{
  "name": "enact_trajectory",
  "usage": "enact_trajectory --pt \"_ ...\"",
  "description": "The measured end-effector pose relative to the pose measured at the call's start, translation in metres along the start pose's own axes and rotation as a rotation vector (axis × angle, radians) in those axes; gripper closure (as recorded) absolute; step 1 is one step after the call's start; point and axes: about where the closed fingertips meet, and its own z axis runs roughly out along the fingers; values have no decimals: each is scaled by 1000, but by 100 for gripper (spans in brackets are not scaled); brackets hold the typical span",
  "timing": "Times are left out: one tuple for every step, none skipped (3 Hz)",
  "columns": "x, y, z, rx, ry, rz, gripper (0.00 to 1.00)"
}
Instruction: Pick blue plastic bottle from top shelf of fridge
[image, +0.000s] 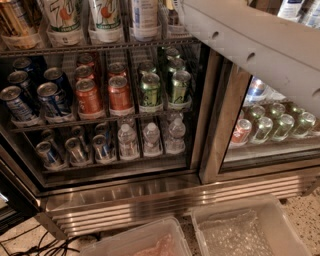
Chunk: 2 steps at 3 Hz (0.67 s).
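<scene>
The blue plastic bottle (145, 17) stands on the top shelf (100, 48) of the fridge (150, 197). Only its lower body and blue-and-white label show; its cap is cut off by the top edge. White bottles with green-orange print (64, 16) stand to its left. My white arm (260, 47) crosses the upper right, reaching toward the shelf just right of the bottle. The gripper is out of view beyond the top edge.
Below are racks of blue cans (50, 97), orange cans (119, 92) and green cans (150, 90), and small water bottles (151, 137). A closed glass door (270, 125) is at right. Two clear bins (250, 230) sit on the floor. Cables (35, 245) lie at lower left.
</scene>
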Motion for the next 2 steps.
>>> enact_trajectory --pt "0 0 0 0 0 0 79" --pt "0 0 0 0 0 0 99"
